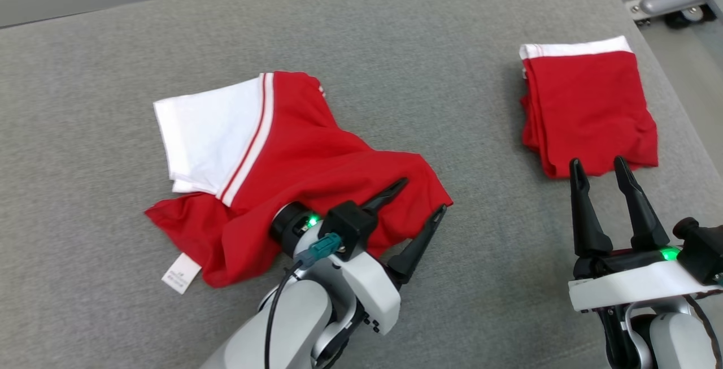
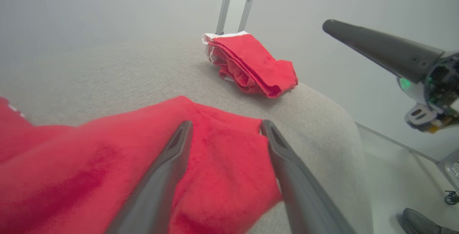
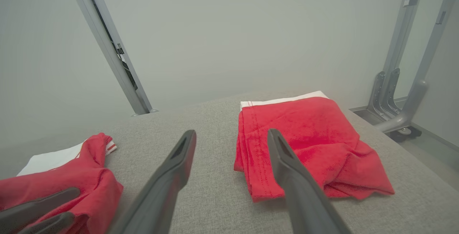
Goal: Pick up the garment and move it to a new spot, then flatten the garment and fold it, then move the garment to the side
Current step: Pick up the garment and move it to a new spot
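On the grey cushion (image 1: 395,47), the red-and-white garment (image 1: 316,160) lies rumpled.

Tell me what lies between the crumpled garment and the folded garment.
Nothing. Only bare grey cushion separates the crumpled garment from the folded garment, as the head view shows.

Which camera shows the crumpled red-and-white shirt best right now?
Head view: the shirt shows nearly whole, white panel and label included, left gripper over its right corner. Left wrist view gives close-up red cloth without the outline; right wrist view catches one end, lower left.
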Controlling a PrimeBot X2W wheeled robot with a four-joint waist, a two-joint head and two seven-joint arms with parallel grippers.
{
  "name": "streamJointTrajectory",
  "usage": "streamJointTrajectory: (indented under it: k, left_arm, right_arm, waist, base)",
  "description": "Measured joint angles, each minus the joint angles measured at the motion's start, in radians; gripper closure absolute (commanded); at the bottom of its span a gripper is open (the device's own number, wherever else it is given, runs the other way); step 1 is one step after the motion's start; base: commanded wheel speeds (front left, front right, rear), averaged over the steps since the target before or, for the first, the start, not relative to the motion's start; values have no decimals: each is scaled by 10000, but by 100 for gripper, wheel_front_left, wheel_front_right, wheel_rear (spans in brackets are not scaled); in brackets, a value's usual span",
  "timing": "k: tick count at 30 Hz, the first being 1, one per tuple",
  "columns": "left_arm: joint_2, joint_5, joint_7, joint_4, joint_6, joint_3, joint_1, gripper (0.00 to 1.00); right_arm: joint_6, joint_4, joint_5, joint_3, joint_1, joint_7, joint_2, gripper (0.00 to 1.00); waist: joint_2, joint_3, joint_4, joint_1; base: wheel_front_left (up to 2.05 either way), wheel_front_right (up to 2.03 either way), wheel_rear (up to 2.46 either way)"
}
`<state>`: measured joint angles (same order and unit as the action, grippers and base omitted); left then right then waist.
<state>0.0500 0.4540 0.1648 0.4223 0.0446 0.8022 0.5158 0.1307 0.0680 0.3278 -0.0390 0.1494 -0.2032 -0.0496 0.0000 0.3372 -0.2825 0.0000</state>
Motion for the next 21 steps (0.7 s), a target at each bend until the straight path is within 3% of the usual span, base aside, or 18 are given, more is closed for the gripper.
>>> streamJointTrajectory:
  k: [7, 15, 21]
  left_arm:
    - [621, 228, 314, -909, -311, -382, -683, 0]
    - [1532, 407, 744, -2489, -1615, -1816, -1469, 0]
    - [2067, 479, 888, -3110, -2276, -2963, -1884, 0]
  right_arm:
    - [0, -155, -130, 203, -123, 67, 8, 0]
    - [0, -382, -362, 247, -219, 395, 10, 0]
    - [0, -550, -535, 178, -363, 629, -81, 0]
  waist:
    - [0, -320, 785, 0]
    - [0, -761, 1812, 0]
    - [0, -1263, 2306, 0]
  base:
    - [0, 0, 0]
    - [0, 0, 0]
    - [0, 0, 0]
